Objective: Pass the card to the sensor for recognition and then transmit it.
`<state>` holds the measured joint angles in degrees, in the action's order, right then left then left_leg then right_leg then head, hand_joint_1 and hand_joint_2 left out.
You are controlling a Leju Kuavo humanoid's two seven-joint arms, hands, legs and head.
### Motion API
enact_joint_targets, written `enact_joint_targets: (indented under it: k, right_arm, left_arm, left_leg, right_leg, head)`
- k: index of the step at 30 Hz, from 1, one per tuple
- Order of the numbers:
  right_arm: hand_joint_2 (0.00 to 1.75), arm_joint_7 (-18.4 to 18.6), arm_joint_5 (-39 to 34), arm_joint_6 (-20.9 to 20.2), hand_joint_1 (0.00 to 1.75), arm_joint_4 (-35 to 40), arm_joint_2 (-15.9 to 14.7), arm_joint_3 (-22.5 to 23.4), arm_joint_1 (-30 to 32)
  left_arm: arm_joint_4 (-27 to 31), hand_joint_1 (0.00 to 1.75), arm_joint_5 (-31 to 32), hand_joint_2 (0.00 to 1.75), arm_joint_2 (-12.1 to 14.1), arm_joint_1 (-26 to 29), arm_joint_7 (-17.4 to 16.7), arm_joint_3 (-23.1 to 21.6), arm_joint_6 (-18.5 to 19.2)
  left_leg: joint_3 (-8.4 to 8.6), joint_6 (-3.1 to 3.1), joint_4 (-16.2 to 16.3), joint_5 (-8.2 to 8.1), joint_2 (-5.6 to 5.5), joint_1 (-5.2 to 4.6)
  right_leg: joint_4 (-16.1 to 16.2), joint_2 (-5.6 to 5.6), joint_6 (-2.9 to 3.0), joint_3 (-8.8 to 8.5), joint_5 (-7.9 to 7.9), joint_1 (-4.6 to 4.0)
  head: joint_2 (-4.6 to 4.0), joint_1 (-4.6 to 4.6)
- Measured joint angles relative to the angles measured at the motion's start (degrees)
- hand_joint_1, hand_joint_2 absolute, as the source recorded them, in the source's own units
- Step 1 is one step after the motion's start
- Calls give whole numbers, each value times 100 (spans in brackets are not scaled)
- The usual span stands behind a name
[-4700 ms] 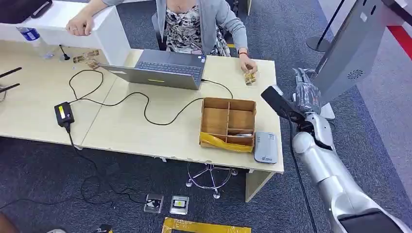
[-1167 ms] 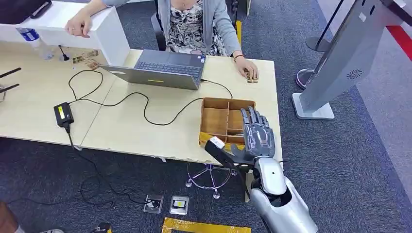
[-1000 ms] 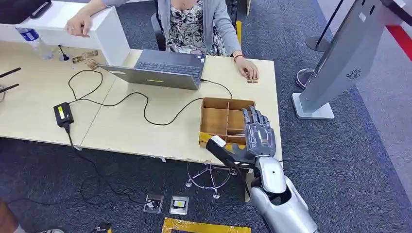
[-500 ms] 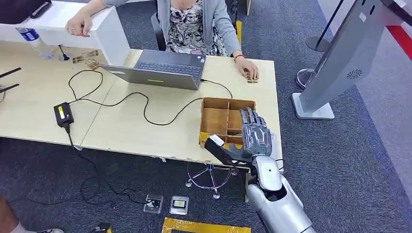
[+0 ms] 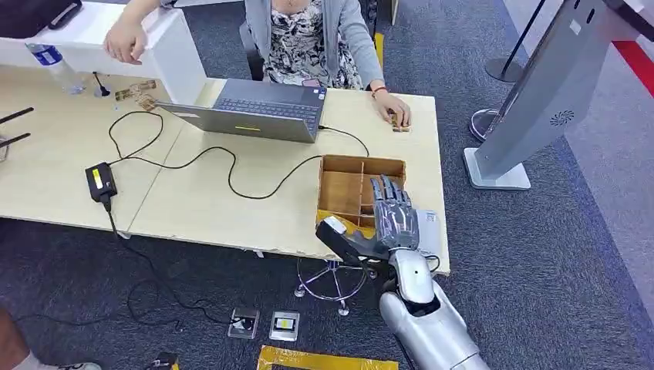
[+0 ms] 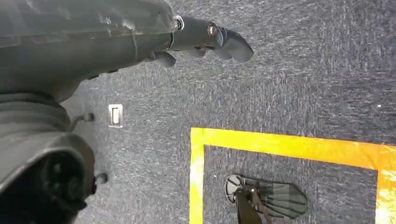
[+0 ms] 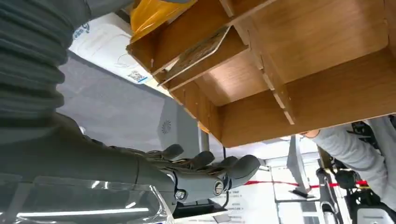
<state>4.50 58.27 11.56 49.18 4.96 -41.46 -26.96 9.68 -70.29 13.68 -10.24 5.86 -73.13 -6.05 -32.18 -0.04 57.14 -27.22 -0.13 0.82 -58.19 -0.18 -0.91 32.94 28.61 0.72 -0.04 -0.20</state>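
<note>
A wooden divider box point(image 5: 347, 189) sits near the table's front right corner. In the right wrist view a card point(image 7: 198, 51) leans on edge in one narrow compartment of the box point(image 7: 299, 88). A grey-white card reader point(image 5: 430, 228) lies just right of the box and appears again at the wrist point(image 7: 109, 46). My right hand point(image 5: 392, 217) hovers over the box's near right part, fingers spread point(image 7: 205, 170), holding nothing. My left hand point(image 6: 116, 32) hangs over the carpet with straight fingers and nothing in it.
A person sits behind the table, one hand point(image 5: 395, 114) resting on a small item at the far right edge. A laptop point(image 5: 258, 108), a cable and a power adapter point(image 5: 102, 181) lie to the left. A tall grey kiosk point(image 5: 540, 85) stands right of the table.
My right hand came down from beside the kiosk to the box. Over the last second it drifted slightly left above the box's near right part, staying spread and empty.
</note>
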Motion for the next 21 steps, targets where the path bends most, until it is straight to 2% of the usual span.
enact_joint_targets:
  k: [7,21]
  right_arm:
    - [175,52,-24,44,0,-350,39,0,-70]
    - [175,61,-131,149,0,-566,37,0,-58]
  left_arm:
    - [0,0,79,0,2,-15,0,-2,7]
    - [0,0,133,0,-46,-56,-2,-52,2]
  left_leg:
    - [-1,0,0,0,0,0]
    - [0,0,0,0,0,0]
  right_leg:
    - [0,-1,0,1,0,0]
    - [0,0,0,2,0,0]
  head:
    - [0,2]
    - [0,0]
